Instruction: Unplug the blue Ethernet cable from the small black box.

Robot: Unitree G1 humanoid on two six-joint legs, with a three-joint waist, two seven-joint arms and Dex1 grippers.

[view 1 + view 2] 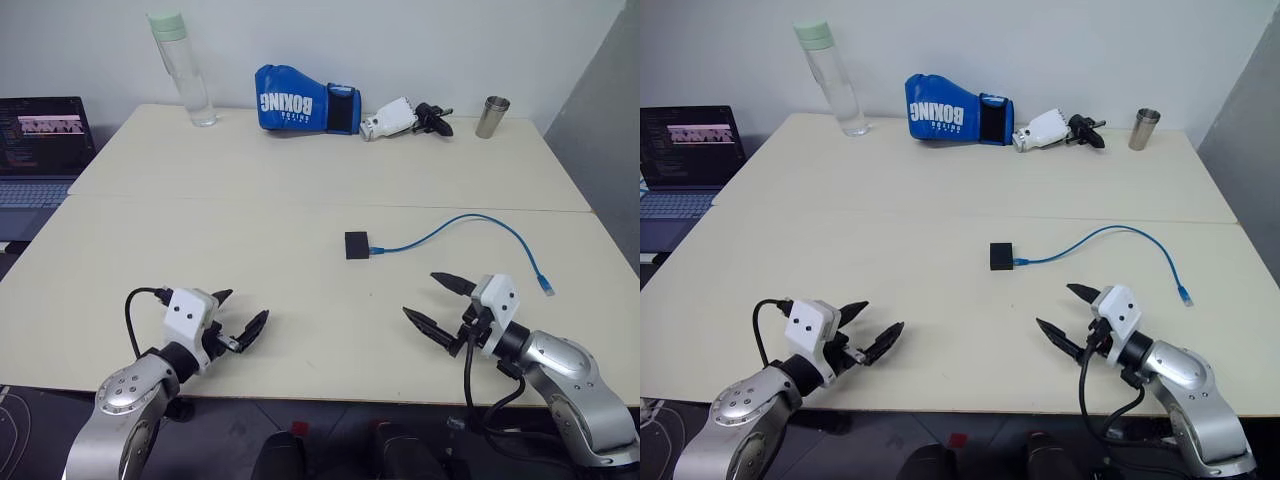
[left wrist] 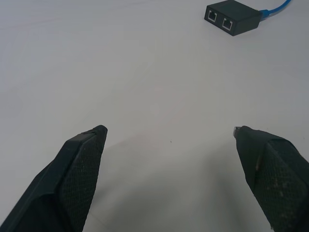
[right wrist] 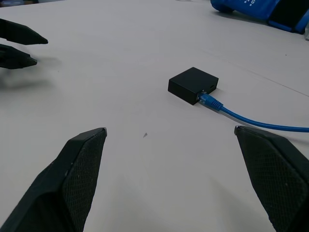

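The small black box (image 1: 357, 244) lies flat near the middle of the cream table, also seen as the box (image 3: 193, 85) in the right wrist view. The blue Ethernet cable (image 1: 470, 222) is plugged into its right side and arcs right, its free plug (image 1: 546, 288) resting on the table. My left gripper (image 1: 240, 318) hovers open near the front edge at the left, empty. My right gripper (image 1: 438, 303) stands open at the front right, a hand's width in front of the box, nothing between its fingers. The left wrist view shows two ports on the box (image 2: 231, 17).
Along the far edge stand a clear water bottle (image 1: 187, 72), a blue boxing glove (image 1: 300, 100), a spare white-and-black gripper (image 1: 400, 119) and a metal cup (image 1: 491, 116). A laptop (image 1: 38, 150) sits off the table's left side. A seam (image 1: 300, 201) crosses the table.
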